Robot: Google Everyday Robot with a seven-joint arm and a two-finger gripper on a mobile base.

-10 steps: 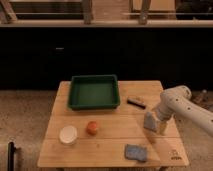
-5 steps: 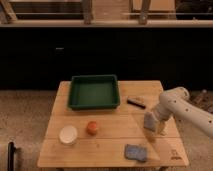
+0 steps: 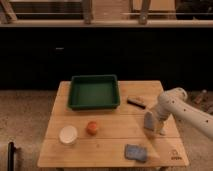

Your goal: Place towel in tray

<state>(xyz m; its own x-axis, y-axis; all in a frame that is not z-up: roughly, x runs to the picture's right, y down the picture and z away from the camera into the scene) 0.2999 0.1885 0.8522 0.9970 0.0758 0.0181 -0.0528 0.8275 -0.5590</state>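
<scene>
The dark green tray (image 3: 94, 92) sits at the back middle of the wooden table, with nothing in it. The towel (image 3: 148, 121), a small pale grey-blue triangular cloth, lies on the right side of the table. My white arm reaches in from the right. The gripper (image 3: 154, 125) points down right at the towel and stands open. I cannot tell whether it touches the cloth. The towel's right part is hidden behind the gripper.
A darker blue folded cloth or sponge (image 3: 135, 152) lies near the front edge. An orange ball (image 3: 92, 127) and a white cup (image 3: 68, 134) sit front left. A dark bar-shaped item (image 3: 136, 102) lies just right of the tray. Dark cabinets stand behind the table (image 3: 112, 142).
The arm has sunk slightly over the towel. The things on the table lie as before.
</scene>
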